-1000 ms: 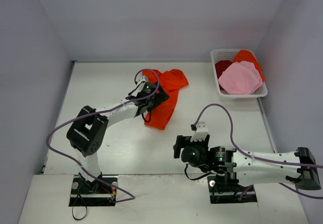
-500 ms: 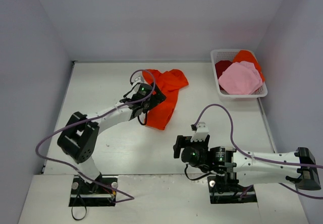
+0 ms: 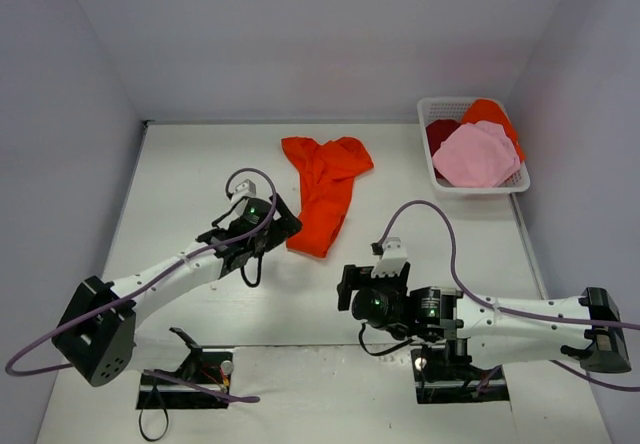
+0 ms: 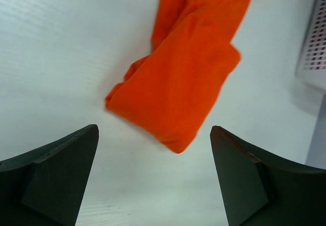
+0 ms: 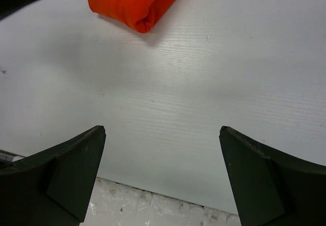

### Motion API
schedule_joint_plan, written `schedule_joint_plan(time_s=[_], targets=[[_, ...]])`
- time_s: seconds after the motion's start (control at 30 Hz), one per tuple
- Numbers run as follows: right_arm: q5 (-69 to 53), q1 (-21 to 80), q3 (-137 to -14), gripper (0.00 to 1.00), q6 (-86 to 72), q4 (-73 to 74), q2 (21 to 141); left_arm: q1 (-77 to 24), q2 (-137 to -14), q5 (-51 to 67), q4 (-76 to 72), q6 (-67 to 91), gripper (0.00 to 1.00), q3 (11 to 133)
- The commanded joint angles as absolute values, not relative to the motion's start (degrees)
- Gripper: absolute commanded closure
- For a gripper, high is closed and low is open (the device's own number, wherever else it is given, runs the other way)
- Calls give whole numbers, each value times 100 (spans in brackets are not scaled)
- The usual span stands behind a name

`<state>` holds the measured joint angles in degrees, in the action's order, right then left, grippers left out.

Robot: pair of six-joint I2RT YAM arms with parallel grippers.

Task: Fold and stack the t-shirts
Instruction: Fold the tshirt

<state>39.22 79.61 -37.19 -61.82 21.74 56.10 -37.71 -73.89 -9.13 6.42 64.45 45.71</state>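
The bright orange-red t-shirt (image 3: pixel 322 192) is seen lying on the table (image 3: pixel 180 184) as a long narrow bundle, rumpled at its far end; it is judged only partly folded. The left gripper (image 4: pixel 154 129) is held wide apart and empty just short of the bundle's near end; the right gripper (image 5: pixel 162 129) is likewise spread, with nothing in it. In the basket (image 3: pixel 428 154) the pink t-shirt (image 3: pixel 475 156), the dark red t-shirt (image 3: pixel 440 132) and the other orange t-shirt (image 3: pixel 490 114) are heaped unfolded; no stack is begun.

The left hand (image 3: pixel 278 226) is now pulled back off the large bright orange-red cloth t-shirt (image 3: pixel 325 189) toward the near left, its fingers spread and empty. Its arm's elbow is swung low and left. The shirt's far-left corner, covered earlier, lies bare on the white surface (image 3: pixel 200 184).
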Motion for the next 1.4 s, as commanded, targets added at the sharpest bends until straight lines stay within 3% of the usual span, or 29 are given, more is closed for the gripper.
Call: schedule_joint_plan(time_s=[0.0,0.43,1.37], targets=[[4464,8024,-4157,9,-5995,2180,5686,-3788,-7216,-932,633,6609,14,4483],[5229,7972,-5115,10,-5247,2180,5731,-3788,-7874,-501,-421,6820,14,4113],[5256,7963,-5010,10,-5229,2171,5520,-3937,-8754,-510,-896,7145,14,4430]])
